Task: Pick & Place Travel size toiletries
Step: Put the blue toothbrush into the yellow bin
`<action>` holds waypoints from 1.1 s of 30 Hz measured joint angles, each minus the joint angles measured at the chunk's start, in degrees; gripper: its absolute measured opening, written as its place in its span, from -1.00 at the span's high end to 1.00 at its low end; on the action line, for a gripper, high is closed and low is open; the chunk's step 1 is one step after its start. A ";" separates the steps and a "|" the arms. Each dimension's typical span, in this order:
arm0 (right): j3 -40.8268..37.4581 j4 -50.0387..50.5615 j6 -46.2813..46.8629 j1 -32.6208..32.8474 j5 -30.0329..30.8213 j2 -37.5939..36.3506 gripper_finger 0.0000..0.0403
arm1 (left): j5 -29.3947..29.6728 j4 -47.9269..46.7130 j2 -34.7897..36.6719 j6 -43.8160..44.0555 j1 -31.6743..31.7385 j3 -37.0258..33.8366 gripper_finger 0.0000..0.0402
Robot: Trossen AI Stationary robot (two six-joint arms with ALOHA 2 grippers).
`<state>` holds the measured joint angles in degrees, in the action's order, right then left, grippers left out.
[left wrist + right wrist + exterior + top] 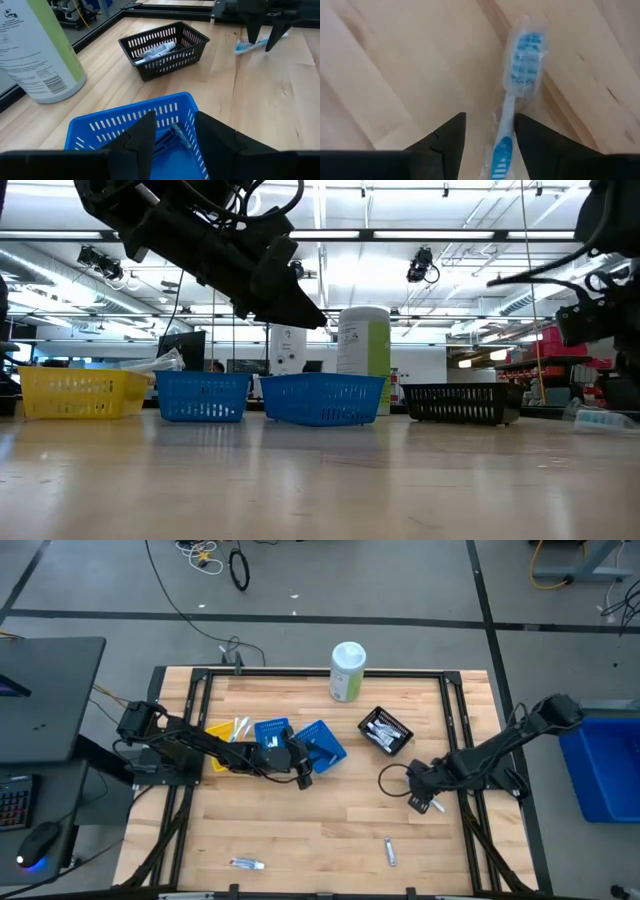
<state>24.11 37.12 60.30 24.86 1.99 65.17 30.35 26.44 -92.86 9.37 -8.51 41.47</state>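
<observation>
Wooden table (330,830). Left gripper (172,137) above blue basket (90,130), jaws apart, empty; blue razor (179,135) lying inside basket. Right gripper (489,131) low over table, jaws apart astride wrapped toothbrush (517,85) lying flat, not lifted. Toothpaste tube (247,863), (391,852) near front edge.

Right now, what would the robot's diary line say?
right gripper: open, around toothbrush on table | left gripper: open, over blue basket | black basket: toothpaste inside
</observation>
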 joint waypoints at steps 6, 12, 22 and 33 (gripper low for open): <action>-1.16 -1.87 -3.70 0.04 3.28 1.46 0.34 | 0.00 0.00 0.00 0.46 0.00 0.00 0.29; -1.64 -11.24 -4.75 -0.02 5.90 1.57 0.80 | 0.00 0.00 0.00 0.48 0.00 0.00 0.29; -1.56 -69.62 -43.70 -0.42 14.36 1.66 0.95 | -6.81 0.84 -0.02 0.83 0.00 0.00 0.29; -1.54 -93.06 -73.06 -10.70 25.95 1.59 0.95 | -11.31 19.65 -0.02 1.88 0.27 0.00 0.28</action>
<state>22.57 -55.93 -12.76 14.16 27.94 66.76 19.04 46.09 -92.88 11.24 -8.25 41.47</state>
